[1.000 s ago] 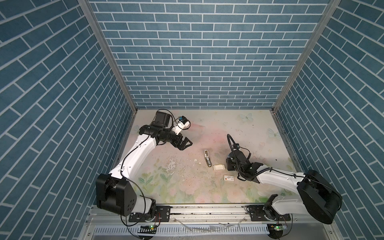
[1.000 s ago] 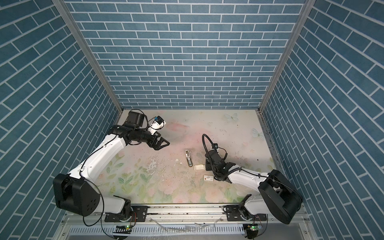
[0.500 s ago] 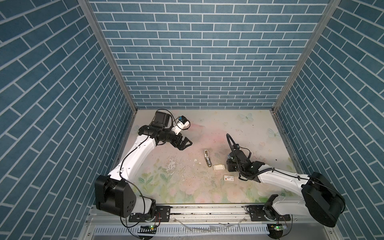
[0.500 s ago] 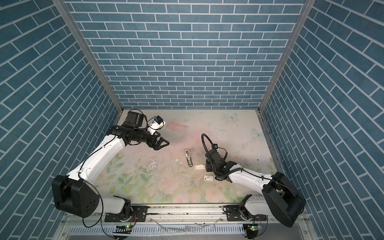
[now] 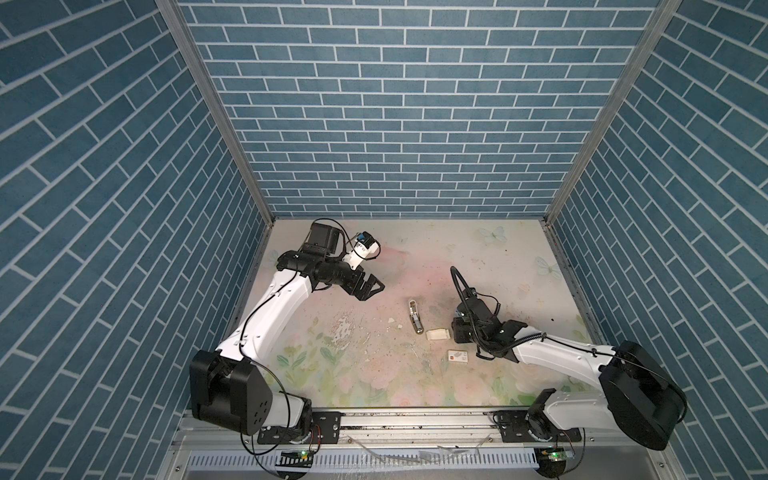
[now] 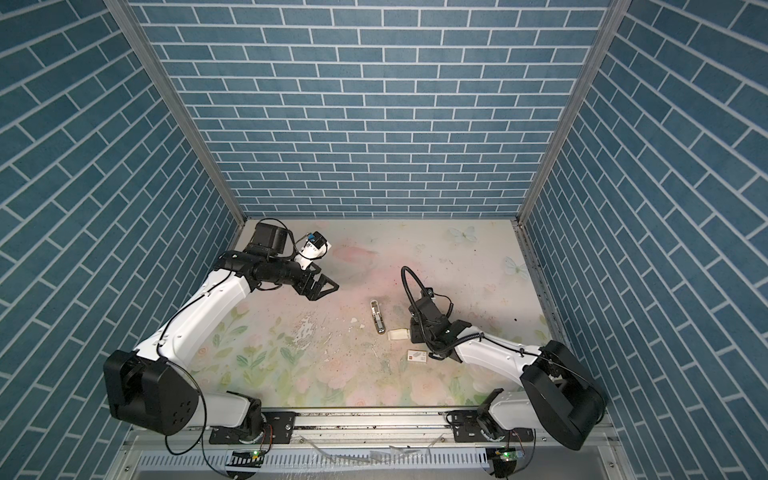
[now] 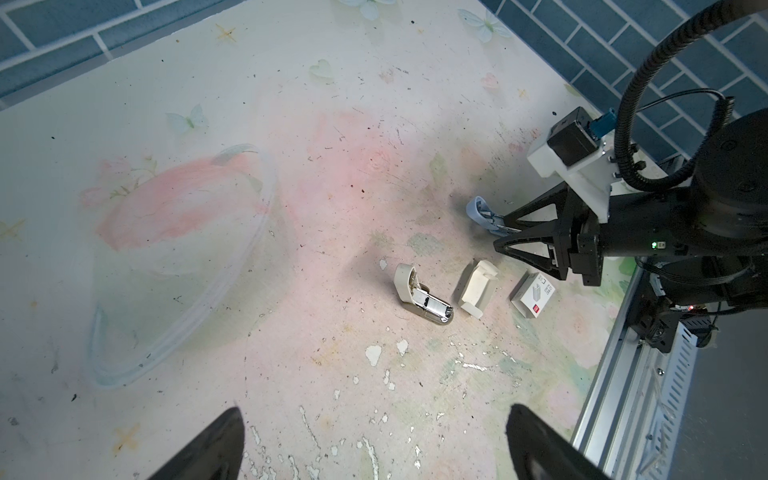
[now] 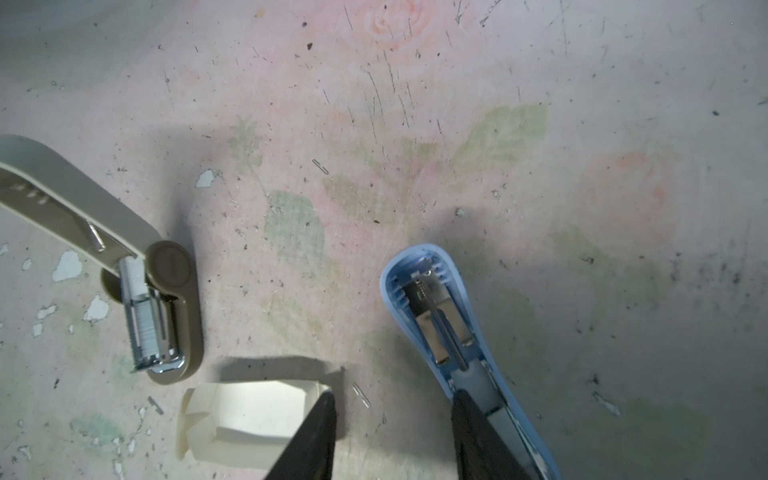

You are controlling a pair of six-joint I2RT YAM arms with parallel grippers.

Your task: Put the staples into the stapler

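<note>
A strip of staples [image 8: 146, 328] sits in the open magazine of the beige stapler [image 8: 172, 270]. Just beside it, the cream tray [image 8: 249, 411] shows a bare floor. The right gripper [image 8: 395, 397], jaws partly apart, has one finger over the tray's corner and the other over the blue stapler [image 8: 419, 282]. The left gripper [image 7: 376, 411] hangs spread wide, well apart.

The table [image 5: 478, 257] in front of me is a worn floral sheet, scratched, with white chips [image 5: 343, 330] flaking off left of centre. Near its middle lies a beige stapler [image 5: 415, 317], lid swung up. Just beside its near end sits a cream cardboard tray [image 5: 438, 333], and a small white box [image 5: 457, 356] lies apart, toward the front rail. My right wrist view shows a blue stapler [image 8: 440, 316] opened flat near the tray, and loose staples [image 8: 361, 394] scattered around. My left wrist view shows a clear bowl [image 7: 178, 266] resting well apart
</note>
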